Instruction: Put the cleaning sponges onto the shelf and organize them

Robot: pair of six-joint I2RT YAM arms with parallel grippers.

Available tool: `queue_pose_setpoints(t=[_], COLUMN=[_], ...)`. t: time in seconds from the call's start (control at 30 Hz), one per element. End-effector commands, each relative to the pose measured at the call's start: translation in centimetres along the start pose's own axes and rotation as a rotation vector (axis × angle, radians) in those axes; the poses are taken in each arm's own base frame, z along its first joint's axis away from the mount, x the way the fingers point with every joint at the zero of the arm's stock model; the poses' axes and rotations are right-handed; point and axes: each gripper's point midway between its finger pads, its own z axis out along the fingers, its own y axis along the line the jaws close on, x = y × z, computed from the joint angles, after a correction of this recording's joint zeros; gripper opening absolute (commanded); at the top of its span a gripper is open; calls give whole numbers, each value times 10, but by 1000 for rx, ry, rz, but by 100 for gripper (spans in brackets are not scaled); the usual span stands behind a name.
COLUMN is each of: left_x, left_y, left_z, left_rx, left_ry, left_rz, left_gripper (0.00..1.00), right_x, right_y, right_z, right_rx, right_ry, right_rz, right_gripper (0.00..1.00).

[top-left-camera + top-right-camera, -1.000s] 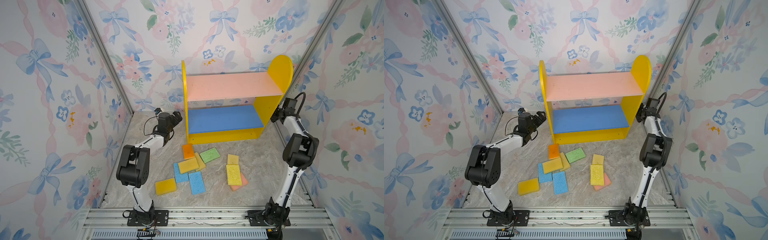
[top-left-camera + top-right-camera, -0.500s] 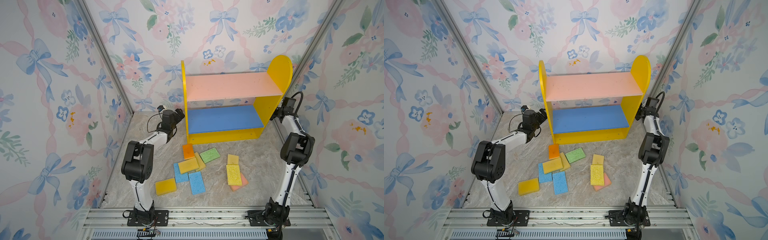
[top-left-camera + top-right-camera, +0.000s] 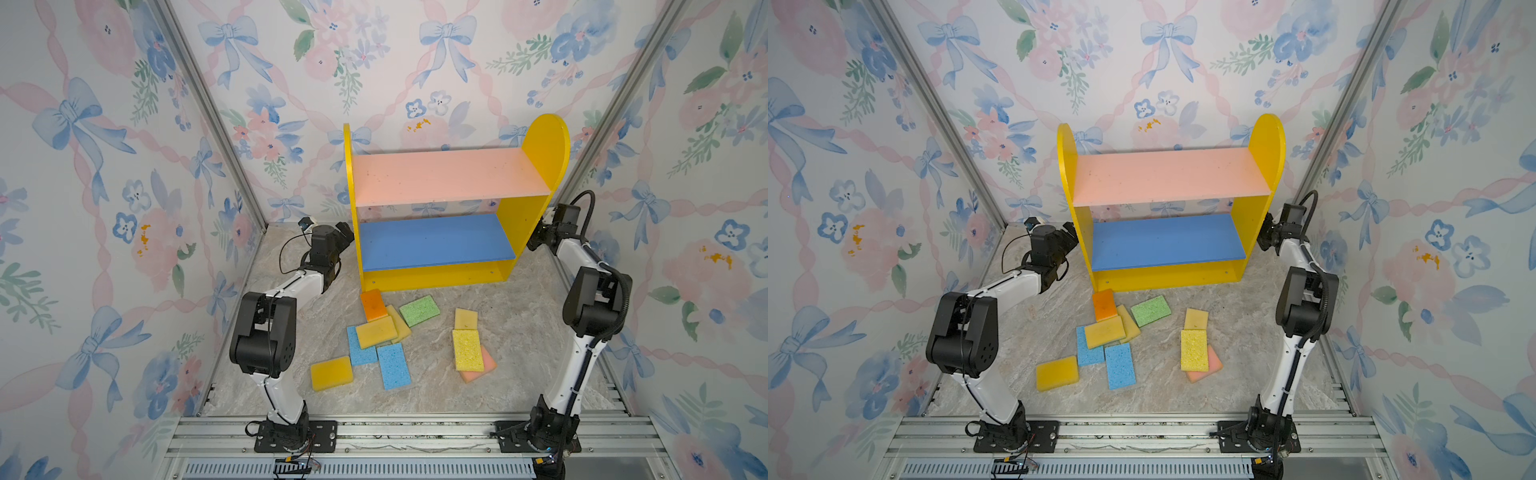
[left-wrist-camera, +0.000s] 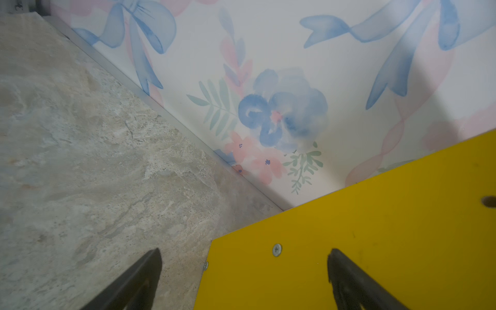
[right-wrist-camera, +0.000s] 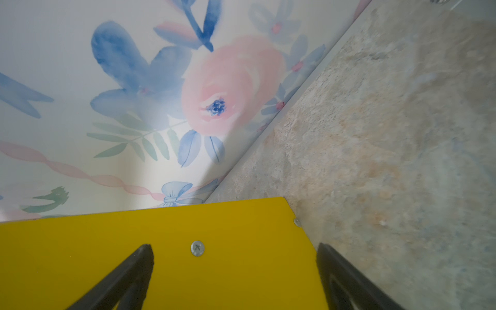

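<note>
**Both arms at the shelf's sides, sponges on the desk**

We see the small two-tier wooden shelf (image 3: 536, 232), with yellow round-topped side panels, a pink upper board and a blue lower board. It stands at the back of the marbled grey-beige desk (image 3: 528, 332), close to the flowered wall (image 3: 415, 62).

The left fingers (image 4: 139, 281) are spread wide and hold nothing. In the left wrist view one dark tip lies over the desk and the other over the shelf's yellow side panel, near its lower corner. The right fingers (image 5: 128, 276) are likewise spread and empty, one tip over the yellow panel and one over the desk. In both top views each arm reaches to the outer face of the panel on its own side. We cannot tell whether the tips touch the wood.

The cleaning sponges (image 3: 376, 331), flat foam rectangles, all lie on the desk in front of the shelf. The orange sponge (image 3: 373, 304) lies just before the shelf's left front corner, with the green sponge (image 3: 419, 310) beside it. Two blue sponges (image 3: 393, 365) lie nearer the front. Further right, the bright yellow sponge (image 3: 468, 350) rests partly on the pink sponge (image 3: 486, 365).
</note>
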Motion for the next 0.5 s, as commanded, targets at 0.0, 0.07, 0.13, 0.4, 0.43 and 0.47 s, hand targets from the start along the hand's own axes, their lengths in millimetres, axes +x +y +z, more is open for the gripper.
queue_pose_setpoints(t=[0.0,0.07,0.13,0.4,0.43,0.47], left_x=[13,11,7,-5,-7,-8], left_y=[-37,-32,-23,-4,-3,-1], left_z=[-20,-26,-31,-48,-49,-51], left_rx=[137,133,120,113,113,112], left_ry=[60,60,52,45,42,41], left_rz=[71,77,75,68,68,68], left_gripper=[98,98,98,98,98,98], right_x=[118,129,141,193,196,199], right_y=[101,106,110,115,114,111], right_z=[0,-3,-7,-23,-24,-24], right_rx=[-243,-251,-259,-234,-225,-212], right_ry=[288,293,298,302,299,298], right_rz=[-165,-168,-166,-198,-203,-202], right_gripper=[97,97,97,97,97,97])
